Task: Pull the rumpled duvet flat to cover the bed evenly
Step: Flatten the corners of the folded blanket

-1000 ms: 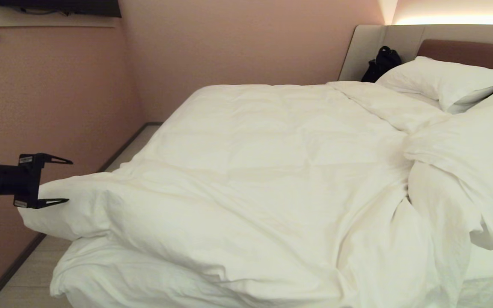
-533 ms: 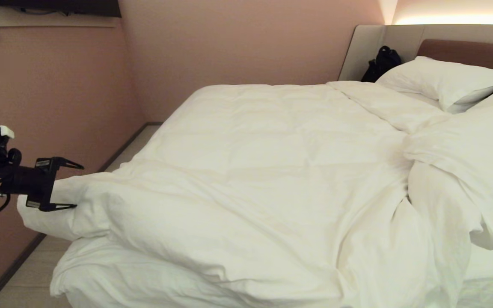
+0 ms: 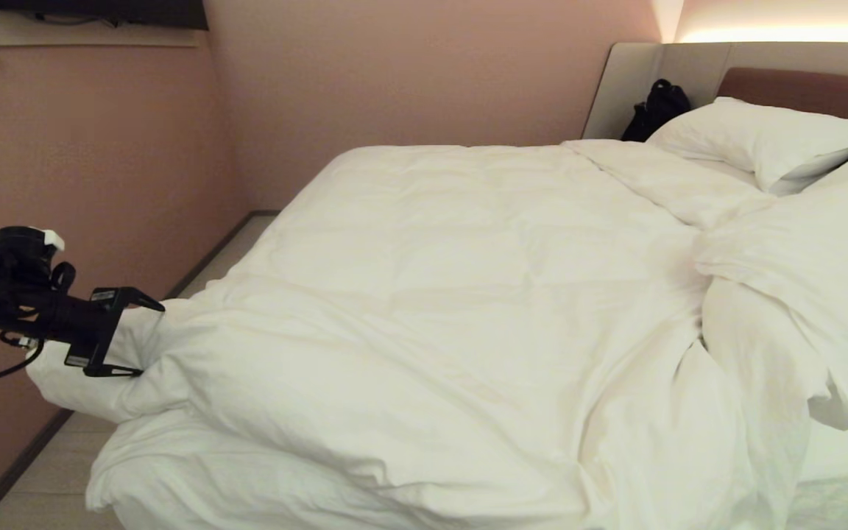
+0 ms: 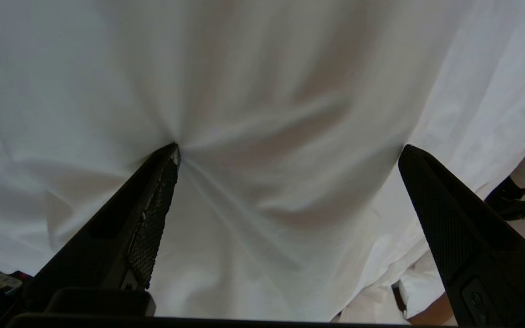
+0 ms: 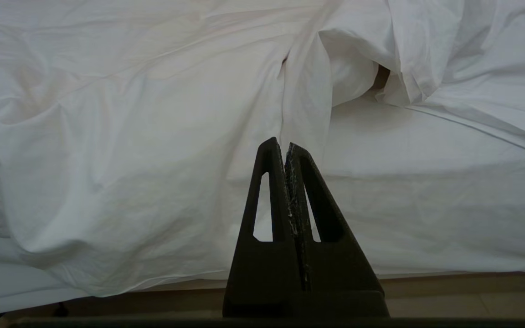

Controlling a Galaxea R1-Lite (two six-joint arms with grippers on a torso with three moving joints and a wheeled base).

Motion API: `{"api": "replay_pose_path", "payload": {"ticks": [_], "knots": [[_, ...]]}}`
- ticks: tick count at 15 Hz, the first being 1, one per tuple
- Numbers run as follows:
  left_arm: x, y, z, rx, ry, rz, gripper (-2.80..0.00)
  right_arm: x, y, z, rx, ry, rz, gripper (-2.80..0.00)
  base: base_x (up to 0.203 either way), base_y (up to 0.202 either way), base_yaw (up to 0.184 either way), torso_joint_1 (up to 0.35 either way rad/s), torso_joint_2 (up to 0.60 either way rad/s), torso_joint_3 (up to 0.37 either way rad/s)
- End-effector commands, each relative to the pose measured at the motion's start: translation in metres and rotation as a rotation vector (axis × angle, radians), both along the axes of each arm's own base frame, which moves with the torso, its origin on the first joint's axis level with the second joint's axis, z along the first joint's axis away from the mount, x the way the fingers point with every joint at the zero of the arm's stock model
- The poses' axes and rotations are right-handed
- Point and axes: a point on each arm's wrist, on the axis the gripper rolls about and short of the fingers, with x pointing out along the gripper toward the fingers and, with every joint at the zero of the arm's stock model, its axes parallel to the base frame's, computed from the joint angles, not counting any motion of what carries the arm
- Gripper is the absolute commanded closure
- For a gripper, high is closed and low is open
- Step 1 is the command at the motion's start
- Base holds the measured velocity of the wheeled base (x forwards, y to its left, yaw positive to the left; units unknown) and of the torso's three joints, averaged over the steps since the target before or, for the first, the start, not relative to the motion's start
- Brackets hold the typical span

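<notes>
White duvet (image 3: 453, 294) covers most of the bed (image 3: 847, 449) in the head view, but it's bunched into a ridge on the robot's right near the pillows (image 3: 762, 140), with bare sheet showing at the near right corner. Its near-left corner hangs off the bed's left edge. Left pincer (image 3: 133, 335) is right at that corner, jaws spread wide, one finger above the fabric bulge and one below, pointing along the bed's length toward the right. Nothing clamped yet. Fabric lies dead ahead of it, so closing is likely the next call, then a pull leftward and away from the bunched side.

Left wrist view: both fingertips (image 4: 171, 157) press into the duvet, cloth puckered between them, jaws wide apart.

Right wrist view: right pincer (image 5: 285, 148) fully closed, empty, parked short of the bed's near edge, facing the rumpled fold. Left arm is clearly the nearer one.
</notes>
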Motion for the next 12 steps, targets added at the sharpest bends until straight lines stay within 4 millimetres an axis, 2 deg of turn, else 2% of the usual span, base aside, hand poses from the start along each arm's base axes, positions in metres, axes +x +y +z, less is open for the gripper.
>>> {"api": "replay_pose_path", "payload": {"ticks": [1, 4, 7, 10, 12], "knots": [[0.003, 0.000, -0.003, -0.008, 0.010, -0.002, -2.80, 0.000, 0.000, 0.000, 0.000, -0.001, 0.000, 0.00, 0.000, 0.000, 0.000, 0.000, 0.00, 0.000], [0.007, 0.000, -0.014, -0.019, 0.039, -0.008, -2.80, 0.000, 0.000, 0.000, 0.000, -0.001, 0.000, 0.00, 0.000, 0.000, 0.000, 0.000, 0.00, 0.000], [0.008, 0.000, -0.015, -0.017, 0.039, -0.014, -2.80, 0.000, 0.000, 0.000, 0.000, -0.001, 0.000, 0.00, 0.000, 0.000, 0.000, 0.000, 0.00, 0.000], [0.012, -0.011, -0.020, -0.025, 0.063, -0.047, -2.80, 0.000, 0.000, 0.000, 0.000, -0.001, 0.000, 0.00, 0.000, 0.000, 0.000, 0.000, 0.00, 0.000], [0.014, -0.011, -0.020, -0.029, 0.073, -0.047, -2.80, 0.000, 0.000, 0.000, 0.000, -0.001, 0.000, 0.00, 0.000, 0.000, 0.000, 0.000, 0.00, 0.000]]}}
